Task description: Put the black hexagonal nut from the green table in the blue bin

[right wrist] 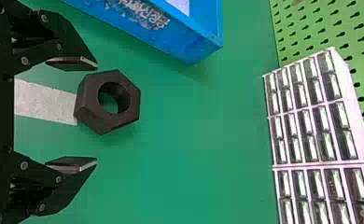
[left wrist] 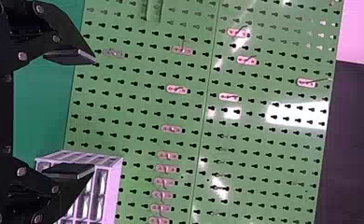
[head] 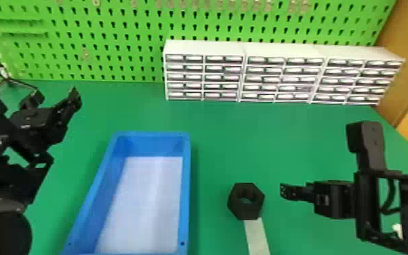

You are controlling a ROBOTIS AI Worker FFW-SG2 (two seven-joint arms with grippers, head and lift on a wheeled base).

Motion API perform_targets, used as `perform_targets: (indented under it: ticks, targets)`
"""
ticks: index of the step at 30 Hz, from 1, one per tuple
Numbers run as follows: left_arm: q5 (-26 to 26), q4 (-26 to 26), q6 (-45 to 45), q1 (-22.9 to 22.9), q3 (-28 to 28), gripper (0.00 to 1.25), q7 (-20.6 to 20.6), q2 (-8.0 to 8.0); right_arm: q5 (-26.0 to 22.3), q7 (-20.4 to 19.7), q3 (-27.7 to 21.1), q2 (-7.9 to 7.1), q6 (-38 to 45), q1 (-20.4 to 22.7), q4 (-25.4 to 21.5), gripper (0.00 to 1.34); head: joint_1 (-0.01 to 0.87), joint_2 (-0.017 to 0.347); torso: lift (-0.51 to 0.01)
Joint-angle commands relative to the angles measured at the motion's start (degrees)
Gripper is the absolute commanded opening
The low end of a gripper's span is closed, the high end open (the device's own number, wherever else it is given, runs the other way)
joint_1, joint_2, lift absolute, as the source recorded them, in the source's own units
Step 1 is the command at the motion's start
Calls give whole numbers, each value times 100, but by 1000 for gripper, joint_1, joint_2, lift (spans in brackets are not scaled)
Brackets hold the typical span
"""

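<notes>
Pre-grasp step: my R pincer (right wrist: 96, 113) is wide open, black hex nut (right wrist: 90, 97) just ahead of it on the tabletop (head: 139, 112), ungripped. Next, prob. centre, lower & close. Blue bin (head: 187, 176) is L of pincer, past nut; L pincer (left wrist: 95, 113) also open

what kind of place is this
Probably a workshop or robot test bench: a green pegboard, small-parts drawers and a big black nut on a green table.

The left gripper (head: 56, 94) is held forward, its fingers spread. The right gripper (head: 284, 191) is pointed inward, fingers likewise parted.
</notes>
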Motion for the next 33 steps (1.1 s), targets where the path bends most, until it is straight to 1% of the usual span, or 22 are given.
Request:
perform_targets:
  ticks: [1,7,15,18,25,33]
  targets:
    - [0,0,0,6,1,815,0,0,-5,-5,-4,2,16,-18,8,804,692,8,-97]
    - [9,0,9,-3,1,815,0,0,-14,-5,-4,20,33,-18,43,804,692,8,-97]
    - [9,0,18,-29,-34,815,0,0,162,-5,-12,169,315,-211,201,804,692,8,-97]
    - [0,0,18,-29,-43,815,0,0,171,-5,-12,230,403,-282,289,804,692,8,-97]
    - [-18,9,35,-47,-69,815,0,0,390,-5,-56,468,692,-545,465,804,692,8,-97]
    - [-26,62,53,-82,-140,815,0,0,513,-5,14,644,692,-827,773,804,692,8,-97]
